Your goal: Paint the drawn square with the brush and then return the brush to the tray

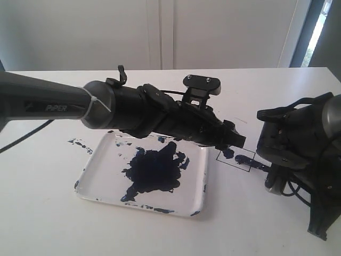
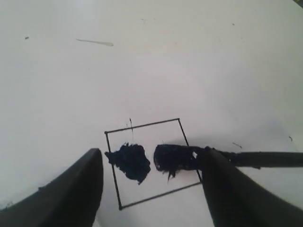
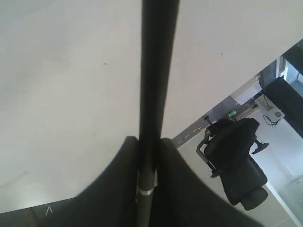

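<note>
Paint covers only a small part of the square (image 2: 152,142): a thin black outline, mostly white inside, with one ragged navy blob (image 2: 130,162) near one side. The brush (image 2: 246,159) lies low across the opposite side of the outline. Its paint-clotted black tip (image 2: 173,157) is inside the square, just beside the blob, with a narrow white gap between them. Whether the bristles touch the surface I cannot tell. The slim black handle runs out past the outline to the right gripper (image 3: 147,140), whose fingers are clenched on it from both sides. The left gripper (image 2: 151,156) hovers over the square with its fingers (image 2: 80,194) spread wide, one on either side of the outline, grasping nothing.

In the exterior view the square sits at about 3 o'clock of the tray (image 1: 98,170), just off its rim, on the white table (image 1: 48,213). The tray is glossy, with a big navy blotch (image 1: 154,170) in the middle and paint chips along its edge. The left arm (image 1: 149,114) reaches over the tray's 12 o'clock side toward the square. The right gripper stands at 3 o'clock of the square.
</note>
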Motion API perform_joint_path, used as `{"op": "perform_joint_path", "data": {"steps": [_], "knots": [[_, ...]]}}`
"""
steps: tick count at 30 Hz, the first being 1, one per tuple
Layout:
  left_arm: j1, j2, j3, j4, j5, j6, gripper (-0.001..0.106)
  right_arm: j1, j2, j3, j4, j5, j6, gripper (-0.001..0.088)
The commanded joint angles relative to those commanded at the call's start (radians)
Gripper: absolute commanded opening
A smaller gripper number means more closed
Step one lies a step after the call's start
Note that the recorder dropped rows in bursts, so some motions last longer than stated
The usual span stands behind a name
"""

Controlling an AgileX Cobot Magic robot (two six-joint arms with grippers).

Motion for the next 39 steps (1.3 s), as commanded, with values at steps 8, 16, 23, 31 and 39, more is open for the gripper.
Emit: {"op": "perform_joint_path", "data": {"steps": [8, 16, 23, 31, 39], "knots": [[0.018, 0.111, -0.095, -0.035, -0.062, -0.012, 0.061, 0.000, 0.000, 0.000, 0.071, 0.000, -0.015, 0.0000], [0.066, 0.166, -0.152, -0.062, -0.028, -0.012, 0.061, 0.000, -0.002, 0.031, 0.076, 0.000, -0.034, 0.0000], [0.067, 0.194, -0.169, -0.062, -0.021, -0.007, 0.061, 0.004, -0.014, 0.035, 0.091, 0.000, -0.035, 0.0000], [0.069, 0.227, -0.166, -0.062, 0.021, -0.005, 0.061, 0.004, -0.090, 0.035, 0.096, 0.000, -0.035, 0.0000], [0.069, 0.227, -0.166, -0.059, 0.059, -0.014, 0.061, 0.004, -0.077, 0.007, -0.013, 0.000, 0.012, 0.0000]]}}
